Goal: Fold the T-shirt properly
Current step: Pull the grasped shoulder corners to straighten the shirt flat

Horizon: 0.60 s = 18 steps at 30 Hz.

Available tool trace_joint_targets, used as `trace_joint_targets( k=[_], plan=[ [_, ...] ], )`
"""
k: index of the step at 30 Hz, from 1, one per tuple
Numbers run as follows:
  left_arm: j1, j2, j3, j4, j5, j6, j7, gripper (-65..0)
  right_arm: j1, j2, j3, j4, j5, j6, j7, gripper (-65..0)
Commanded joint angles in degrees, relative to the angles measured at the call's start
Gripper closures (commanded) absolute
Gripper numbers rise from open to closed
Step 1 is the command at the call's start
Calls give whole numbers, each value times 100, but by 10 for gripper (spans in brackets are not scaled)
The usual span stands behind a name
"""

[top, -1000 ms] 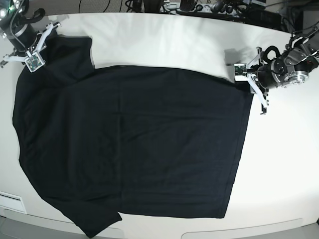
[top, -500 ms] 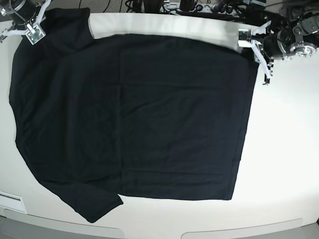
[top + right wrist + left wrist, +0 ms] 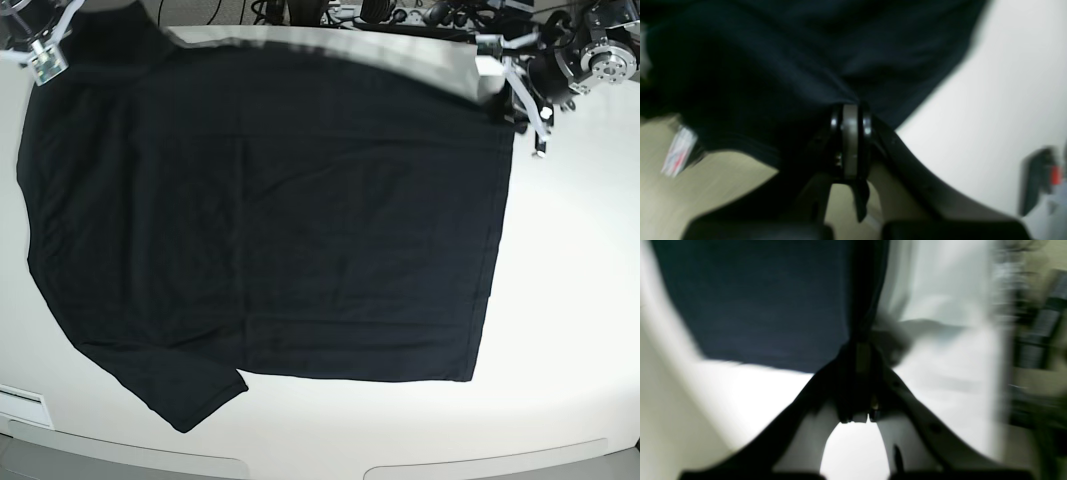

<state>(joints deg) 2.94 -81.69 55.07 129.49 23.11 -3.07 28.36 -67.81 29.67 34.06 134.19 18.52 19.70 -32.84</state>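
The shirt [image 3: 270,220] lies spread over the white table [image 3: 570,300], 1 sleeve near the front edge. Both grippers sit at the far edge — the left gripper [image 3: 497,72] clamped on the hem corner, the right gripper [image 3: 45,45] clamped on cloth at the opposite far corner. Wrist views are blurred.

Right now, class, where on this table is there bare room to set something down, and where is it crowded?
Bare table lies beside the T-shirt at the base view's right edge, and in a strip along the near edge below its hem. The far edge is crowded: the left gripper and right gripper each pinch a shirt corner there, with cables behind.
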Motion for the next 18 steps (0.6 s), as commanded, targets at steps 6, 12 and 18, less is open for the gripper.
trace_joint_targets(
  k=[6,12,18],
  plan=[
    [-745,245,-44,42,450,678,63,0,949,109,459,81,140,402,584,0],
    [-1283,804,-44,-557,328,721,-136,0,1733,409,455,81,748,597,595,0],
    [-1779,1305,-44,-1707,278,717,-1036,0,2503,796,-57,-813,999,841,638,0]
  ],
)
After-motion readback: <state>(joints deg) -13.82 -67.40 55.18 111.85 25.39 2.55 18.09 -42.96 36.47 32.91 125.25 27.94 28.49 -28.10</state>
